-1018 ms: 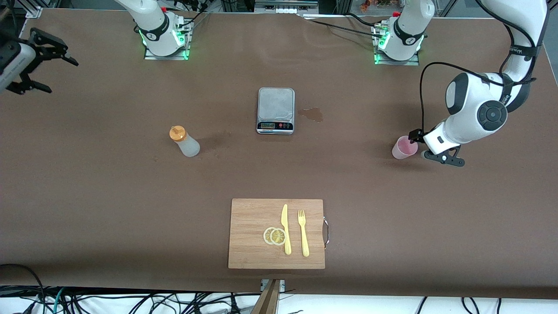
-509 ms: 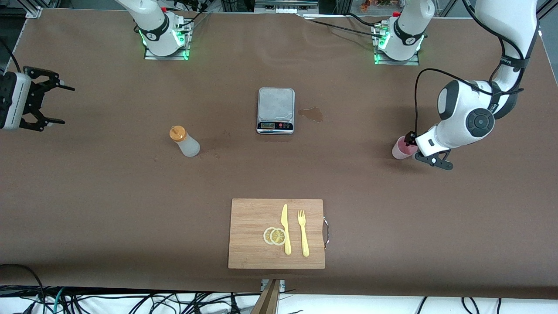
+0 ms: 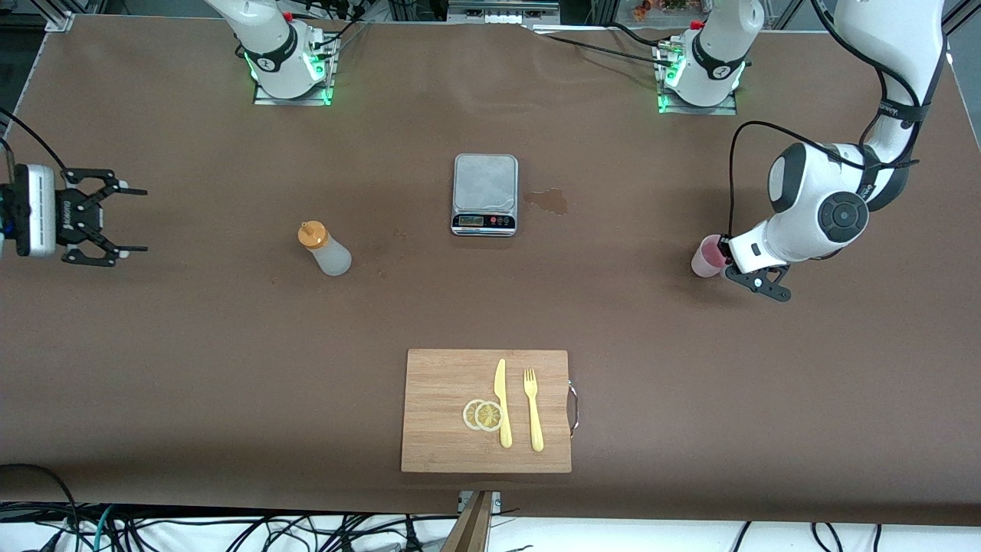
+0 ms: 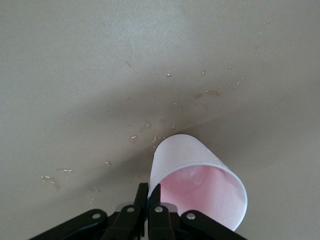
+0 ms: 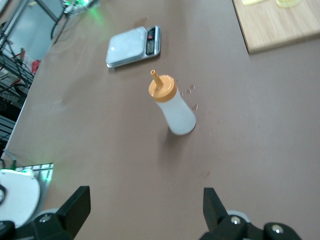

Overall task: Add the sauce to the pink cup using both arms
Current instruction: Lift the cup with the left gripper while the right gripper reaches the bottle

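The pink cup point(image 3: 703, 257) stands on the table toward the left arm's end. My left gripper point(image 3: 721, 255) is shut on the pink cup's rim, with one finger inside the wall and one outside. The left wrist view shows the pink cup point(image 4: 186, 156) pinched by my left gripper point(image 4: 150, 194). The sauce bottle point(image 3: 326, 249), frosted white with an orange cap, stands upright toward the right arm's end. My right gripper point(image 3: 142, 220) hovers open over the table's end, apart from the bottle, its fingers pointing at it. In the right wrist view the sauce point(image 5: 173, 107) lies ahead of the open right gripper point(image 5: 145, 200).
A kitchen scale point(image 3: 484, 193) sits mid-table with a wet stain point(image 3: 547, 200) beside it. A wooden cutting board point(image 3: 441, 383) nearer the front camera carries a yellow knife point(image 3: 502, 402), a fork point(image 3: 533, 410) and lemon slices point(image 3: 483, 415). Droplets dot the table near the cup.
My left gripper has shut on the cup's rim. The right arm has swung in from the table's corner, and its open gripper now faces the bottle.
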`<state>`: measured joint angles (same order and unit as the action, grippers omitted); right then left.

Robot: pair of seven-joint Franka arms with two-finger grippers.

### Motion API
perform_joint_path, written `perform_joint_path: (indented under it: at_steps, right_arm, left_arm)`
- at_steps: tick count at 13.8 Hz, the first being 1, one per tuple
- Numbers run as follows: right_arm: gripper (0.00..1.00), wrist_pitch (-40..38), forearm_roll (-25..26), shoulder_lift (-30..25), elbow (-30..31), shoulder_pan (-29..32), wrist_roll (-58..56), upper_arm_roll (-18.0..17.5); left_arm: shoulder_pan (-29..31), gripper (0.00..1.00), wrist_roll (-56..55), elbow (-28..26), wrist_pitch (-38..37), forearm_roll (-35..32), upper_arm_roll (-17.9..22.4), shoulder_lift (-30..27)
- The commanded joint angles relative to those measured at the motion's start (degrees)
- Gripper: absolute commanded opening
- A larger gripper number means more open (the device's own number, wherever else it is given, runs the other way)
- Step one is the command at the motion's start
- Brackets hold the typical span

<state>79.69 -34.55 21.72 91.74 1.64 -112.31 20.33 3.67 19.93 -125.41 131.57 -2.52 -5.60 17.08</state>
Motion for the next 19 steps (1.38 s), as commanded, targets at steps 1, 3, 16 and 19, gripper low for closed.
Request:
perform_joint_path:
  at_steps: [1,3,16,19]
  right_arm:
    - [1.0,-1.28,-5.33,5.07,-0.16,1.09,-9.13,-0.29]
    - [1.0,-3.74,-5.61,7.36,0.02,1.35,-11.08,-0.29]
    - [1.0,-4.45,-20.8,19.14,6.78,0.56,-33.65,-2.3]
    - [1.0,-4.28,-24.93,21.43,7.22,0.48,-36.74,-3.98]
  left_arm:
    - [-0.15,0.0,0.11,3.75,-9.45,0.32,-5.18,-3.0]
    - [-0.15,0.0,-6.87,8.23,-16.06,0.58,-12.03,-3.54]
    - [-14.37,0.0,-72.54,10.8,-4.23,4.21,-34.31,4.71]
    - [-16.22,0.0,-77.75,10.98,-1.25,0.32,-34.48,8.31]
